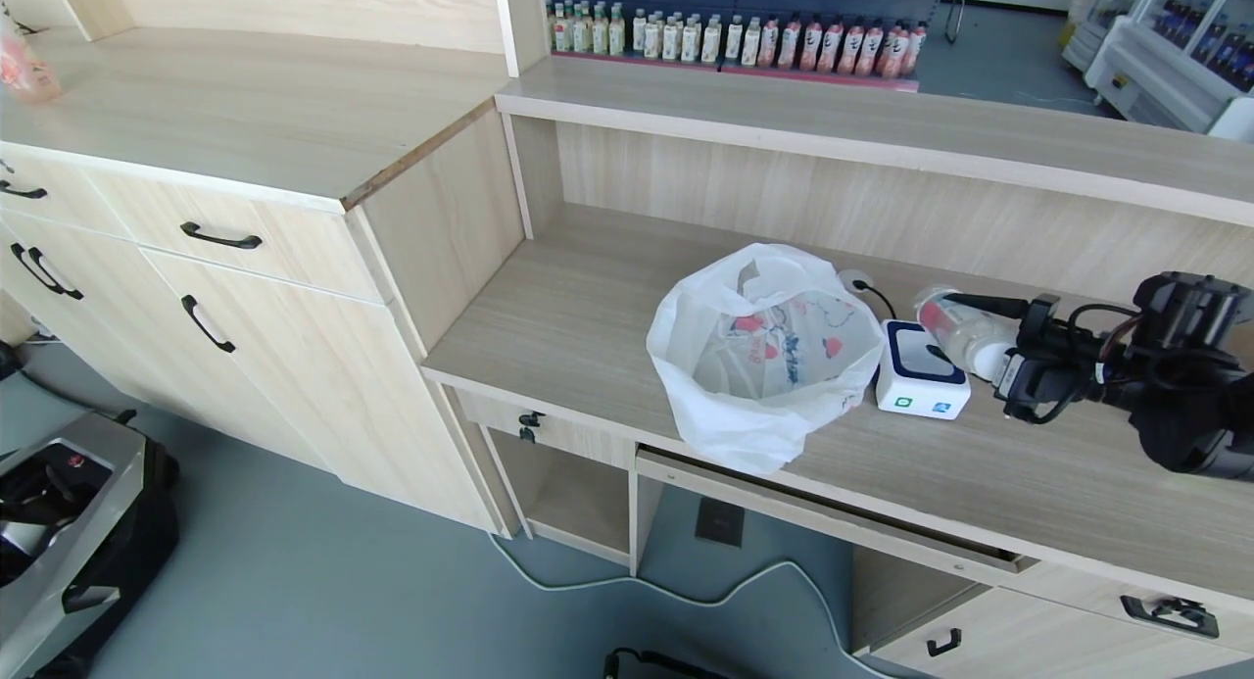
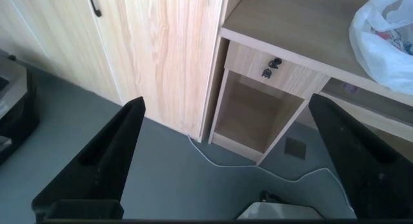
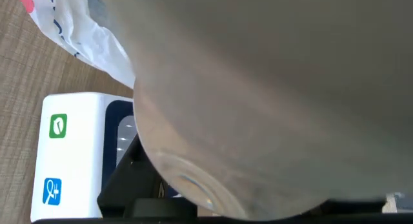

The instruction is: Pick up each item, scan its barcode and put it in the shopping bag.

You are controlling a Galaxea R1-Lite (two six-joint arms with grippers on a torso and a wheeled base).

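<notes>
**Bottle (image 1: 952,328) lies sideways in the right gripper, right beside the scanner**

The bottle is off the counter (image 1: 588,316), held on its side in the right gripper (image 1: 988,351), whose jaws are closed around its body just past the scanner (image 1: 921,370). The right wrist view has its rounded, clear wall (image 3: 258,88) close above the scanner's white face (image 3: 64,153). It looks like smooth plastic, so probably light and slick, and apt to roll or slip if the grip is shallow. It should give a little under pressure but not break. A hold across the middle of the body looks safest, leaving the label free for the scan. The shopping bag (image 1: 764,351) stands open just beyond the scanner, thin and floppy. The left gripper (image 2: 227,121) is held high with its jaws wide apart and nothing in them.
</notes>
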